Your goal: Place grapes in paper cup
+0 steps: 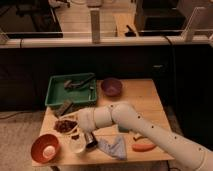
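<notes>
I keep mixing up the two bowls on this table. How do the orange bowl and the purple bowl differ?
The orange bowl sits at the table's front left corner, holding a white ball; the purple bowl sits at the back beside the green tray and looks empty. Both are round and upright. The gripper holds the grapes near the orange one.

No text, label, brand, number or sign could be read anywhere. The surface, the green tray, the orange bowl, the purple bowl, the paper cup and the white arm all showed plain faces. The tool sat over the grapes, above the left part of the surface, and bore no marking.
</notes>
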`<state>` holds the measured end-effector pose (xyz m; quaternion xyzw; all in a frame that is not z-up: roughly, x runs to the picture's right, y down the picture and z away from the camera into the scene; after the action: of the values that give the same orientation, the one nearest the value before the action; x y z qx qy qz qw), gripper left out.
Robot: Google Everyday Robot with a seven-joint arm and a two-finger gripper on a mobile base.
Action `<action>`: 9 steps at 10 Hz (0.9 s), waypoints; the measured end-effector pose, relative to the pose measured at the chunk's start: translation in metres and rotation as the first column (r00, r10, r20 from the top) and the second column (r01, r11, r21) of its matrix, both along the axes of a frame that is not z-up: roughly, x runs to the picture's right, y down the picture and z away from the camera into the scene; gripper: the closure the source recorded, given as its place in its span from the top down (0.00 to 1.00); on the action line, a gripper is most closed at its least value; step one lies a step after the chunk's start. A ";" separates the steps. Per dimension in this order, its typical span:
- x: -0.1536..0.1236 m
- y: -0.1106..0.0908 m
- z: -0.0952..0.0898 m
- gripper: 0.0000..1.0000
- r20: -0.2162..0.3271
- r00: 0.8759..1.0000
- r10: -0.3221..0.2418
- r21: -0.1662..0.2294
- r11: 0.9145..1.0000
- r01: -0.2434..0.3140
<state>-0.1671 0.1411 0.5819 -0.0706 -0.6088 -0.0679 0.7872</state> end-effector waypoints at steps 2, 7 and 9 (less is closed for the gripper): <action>0.002 0.007 -0.004 0.00 0.023 1.000 0.015 -0.005 1.000 -0.014; 0.006 0.028 0.015 0.00 0.015 0.999 0.035 -0.028 0.999 -0.035; 0.005 0.034 0.023 0.00 -0.024 0.999 0.023 -0.017 1.000 -0.024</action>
<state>-0.1620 0.1751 0.6048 -0.0712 -0.6007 -0.0524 0.7946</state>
